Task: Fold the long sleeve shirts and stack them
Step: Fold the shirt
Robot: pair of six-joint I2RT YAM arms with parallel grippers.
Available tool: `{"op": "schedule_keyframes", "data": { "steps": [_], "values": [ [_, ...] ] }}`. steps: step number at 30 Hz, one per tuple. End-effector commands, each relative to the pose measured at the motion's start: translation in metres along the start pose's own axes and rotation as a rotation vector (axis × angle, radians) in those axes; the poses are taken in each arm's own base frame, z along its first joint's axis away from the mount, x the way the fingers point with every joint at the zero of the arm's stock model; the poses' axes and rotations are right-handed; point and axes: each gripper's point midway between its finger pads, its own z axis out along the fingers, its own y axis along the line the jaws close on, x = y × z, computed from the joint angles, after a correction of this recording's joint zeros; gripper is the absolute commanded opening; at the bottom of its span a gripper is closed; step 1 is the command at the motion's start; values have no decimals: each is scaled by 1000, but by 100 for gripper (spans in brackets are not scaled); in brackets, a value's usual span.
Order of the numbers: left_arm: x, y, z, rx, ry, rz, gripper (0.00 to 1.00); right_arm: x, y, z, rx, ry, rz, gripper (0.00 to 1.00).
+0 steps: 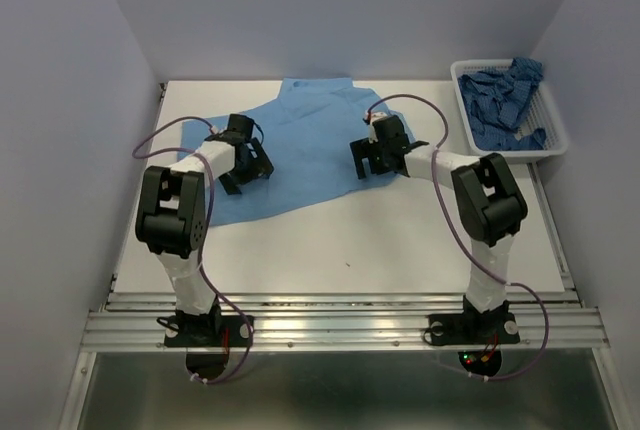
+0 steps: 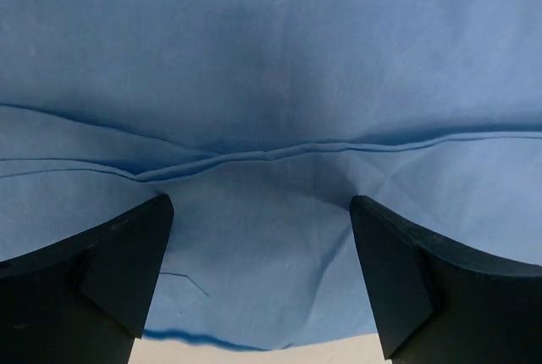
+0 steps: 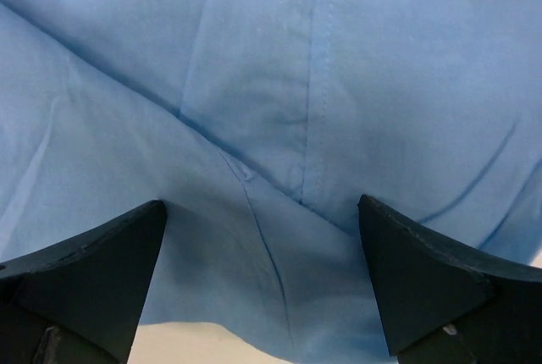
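- Light shirt (image 1: 310, 140) lies spread and creased on the counter (image 1: 400, 240); it runs from the middle of the far edge down toward the left edge; its near hem stops well short of the near edge
- Dark shirt (image 1: 500, 100) sits bunched inside the basket (image 1: 554, 116) at the far right corner; well apart from the light shirt
- Left pincer (image 1: 245, 178) is spread wide above the light shirt's left part; in the left wrist view a long fold crosses the cloth just beyond its fingers (image 2: 110, 271), and the hem and a strip of counter show between them
- Right pincer (image 1: 370, 165) is spread wide over the shirt's right part; a stitched seam runs down the cloth between its fingers (image 3: 432, 279)
- Neither pincer is holding cloth; whether the tips touch it I cannot tell
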Motion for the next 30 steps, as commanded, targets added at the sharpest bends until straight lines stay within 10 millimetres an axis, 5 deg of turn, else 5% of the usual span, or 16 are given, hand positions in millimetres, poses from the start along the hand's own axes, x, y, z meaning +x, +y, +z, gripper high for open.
{"op": "schedule_keyframes", "data": {
  "steps": [1, 5, 6, 8, 9, 13, 17, 19, 22, 23, 24, 26, 27, 28, 29, 30],
  "values": [
    [5, -14, -5, 31, -14, 30, 99, 27, -9, -17, 68, 27, 119, 100],
    [37, 3, 3, -2, 37, 39, 99, 58, -16, -58, 118, 29, 253, 100],
    [47, 3, 1, -3, 48, 54, 99, 91, -17, -66, 131, 85, 272, 100],
    [79, 19, 3, -42, 104, 76, 99, 102, -15, -87, 129, 72, 356, 100],
    [90, 23, -4, -53, 120, 86, 99, 134, -14, -98, 133, 147, 374, 100],
    [159, 42, -29, -73, 226, 126, 99, 184, -4, -144, 138, 253, 557, 100],
    [181, 47, -64, -49, 269, 104, 99, 227, 17, -193, 94, 369, 734, 100],
    [174, 41, -89, -8, 231, 112, 99, 242, 18, -213, 101, 399, 767, 100],
    [135, 2, -119, 126, 105, 158, 99, 183, 13, -231, 19, 171, 703, 100],
    [107, -29, -139, 215, 25, 176, 99, 157, 12, -240, -19, 78, 643, 100],
    [92, -54, -143, 271, -21, 221, 99, 105, 13, -255, -73, -75, 610, 100],
    [49, -109, -177, 401, -162, 352, 99, 62, 0, -264, -40, -214, 525, 100],
    [46, -133, -167, 405, -178, 485, 99, 33, -5, -274, -33, -292, 514, 100],
    [36, -156, -171, 431, -220, 552, 99, 26, -16, -273, 34, -309, 514, 100],
    [10, -195, -203, 517, -317, 601, 99, 23, -19, -270, 52, -298, 508, 100],
    [4, -216, -204, 538, -340, 661, 99, 25, -19, -261, 70, -256, 498, 100]
  ]
}}
